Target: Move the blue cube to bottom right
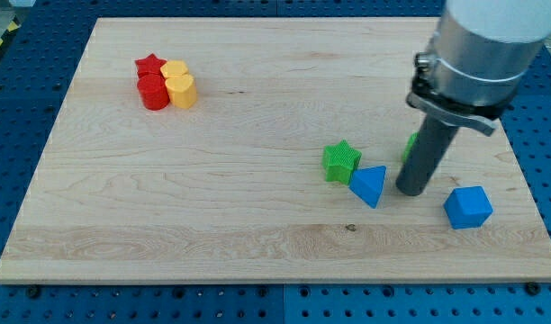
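The blue cube (467,207) lies on the wooden board (212,180) near the view's bottom right. My tip (410,191) rests on the board to the cube's left, a short gap away. A blue triangular block (369,185) lies just left of my tip, close to it. A green star block (342,161) touches the blue triangular block's upper left. Another green block (410,147) is mostly hidden behind my rod.
At the view's top left a tight cluster holds a red star block (149,65), a red cylinder (154,92), a yellow block (175,70) and a yellow heart-shaped block (182,91). A blue pegboard (537,135) surrounds the board.
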